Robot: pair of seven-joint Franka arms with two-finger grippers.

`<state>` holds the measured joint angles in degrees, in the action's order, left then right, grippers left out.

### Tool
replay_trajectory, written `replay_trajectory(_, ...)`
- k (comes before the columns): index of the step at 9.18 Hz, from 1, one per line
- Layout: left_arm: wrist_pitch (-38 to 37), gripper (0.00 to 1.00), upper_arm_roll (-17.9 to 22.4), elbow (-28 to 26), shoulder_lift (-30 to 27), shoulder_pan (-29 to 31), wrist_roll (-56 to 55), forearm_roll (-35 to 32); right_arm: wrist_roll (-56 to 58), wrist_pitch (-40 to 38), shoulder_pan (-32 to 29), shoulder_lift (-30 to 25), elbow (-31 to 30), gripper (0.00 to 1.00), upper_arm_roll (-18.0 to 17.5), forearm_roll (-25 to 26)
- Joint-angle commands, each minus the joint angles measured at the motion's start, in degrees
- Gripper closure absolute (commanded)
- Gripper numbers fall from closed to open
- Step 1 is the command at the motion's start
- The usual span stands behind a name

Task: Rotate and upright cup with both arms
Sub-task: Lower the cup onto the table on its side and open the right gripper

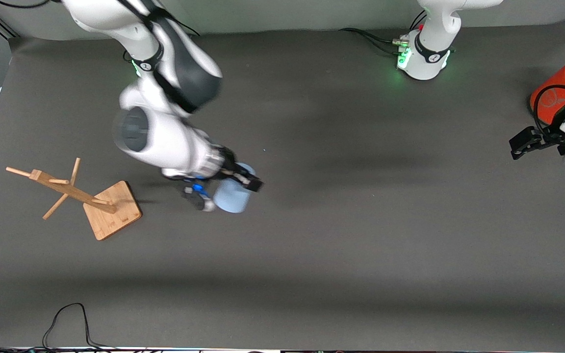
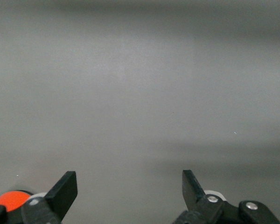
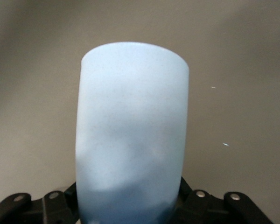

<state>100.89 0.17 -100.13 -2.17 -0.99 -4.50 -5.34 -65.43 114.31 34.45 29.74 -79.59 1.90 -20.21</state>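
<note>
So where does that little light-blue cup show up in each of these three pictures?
Front view: the cup sits at the right tool, beside the wooden rack.
Right wrist view: the cup fills the middle, between that tool's fingers.
Left wrist view: not in it; only the open left tool over the table.
Shared landmark: the grey table.

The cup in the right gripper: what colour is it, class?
Plain light blue; the cup shows best in the right wrist view.
</note>
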Motion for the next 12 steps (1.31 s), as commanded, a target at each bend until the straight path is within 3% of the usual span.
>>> replay_trajectory(1,0.98,0.00,-0.08,-1.21,-0.73,-0.24,-1.04,-0.72,-5.83,7.46,5.86,6.54,4.09,0.90,0.91,4.20)
replay_trajectory(5,2.20,0.00,-0.08,-1.64,1.20,-0.24,-0.95,-1.43,-23.21,22.51,17.99,16.81,5.83,0.90,1.09,16.31)
replay_trajectory(7,3.70,0.00,-0.08,-1.73,3.31,-0.06,-0.95,-1.43,-29.65,22.89,20.47,23.14,9.61,0.90,1.18,22.90)
replay_trajectory(9,4.14,0.00,-0.08,-1.82,4.10,0.02,-0.95,-1.43,-30.02,24.89,21.53,26.94,11.47,0.88,1.27,23.90)
replay_trajectory(10,3.97,0.00,0.01,-1.82,4.72,0.02,-0.95,-1.43,-29.94,25.60,21.53,27.39,11.47,0.54,1.18,23.90)
replay_trajectory(11,3.53,0.00,-0.08,-1.74,5.16,-0.15,-0.34,-2.12,-29.85,25.61,21.53,27.31,11.47,0.01,1.18,23.99)
replay_trajectory(12,2.92,0.00,-0.08,-1.56,5.16,0.02,-0.16,-2.13,-29.41,25.61,21.45,26.96,11.47,0.00,1.27,24.07)
